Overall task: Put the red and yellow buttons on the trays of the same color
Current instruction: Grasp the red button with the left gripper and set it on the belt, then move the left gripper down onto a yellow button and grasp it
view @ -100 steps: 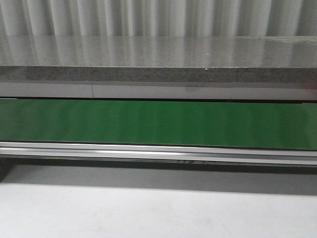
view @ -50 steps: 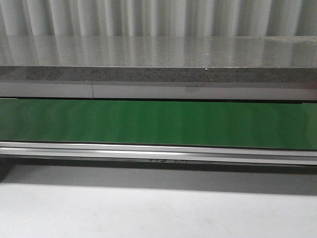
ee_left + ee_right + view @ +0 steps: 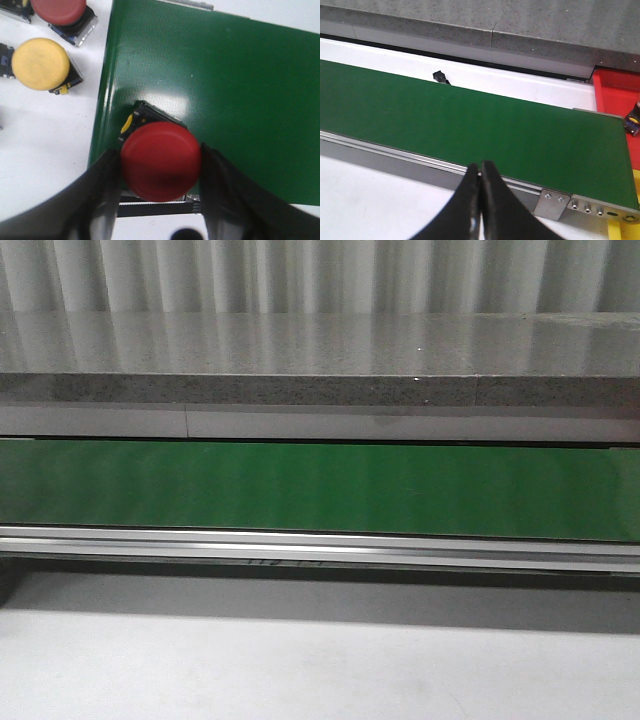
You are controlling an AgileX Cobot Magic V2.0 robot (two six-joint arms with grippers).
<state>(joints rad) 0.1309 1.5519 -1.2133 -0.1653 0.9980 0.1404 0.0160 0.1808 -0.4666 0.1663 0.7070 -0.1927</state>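
**Red button set on the belt**

Our front view shows nothing changed over the last second. Our left gripper (image 3: 160,165) jaws bracket the red button (image 3: 161,161) on the green belt (image 3: 225,90), grip uncertain. Right gripper (image 3: 480,172) jaws together, idle; red tray (image 3: 619,92) nearby.

a red button (image 3: 161,161) w/ a round domed cap on a black base w/ a yellow tab sits upright on the green belt (image 3: 225,90), near its edge, between the left tool (image 3: 160,192) fingers, which touch its cap on both sides. off the belt on the white counter (image 3: 45,135): a yellow button (image 3: 40,64) and another red button (image 3: 59,10), just beside each other. a red tray (image 3: 619,92) lies past the belt end, a dark item at its edge, too cut off to id.
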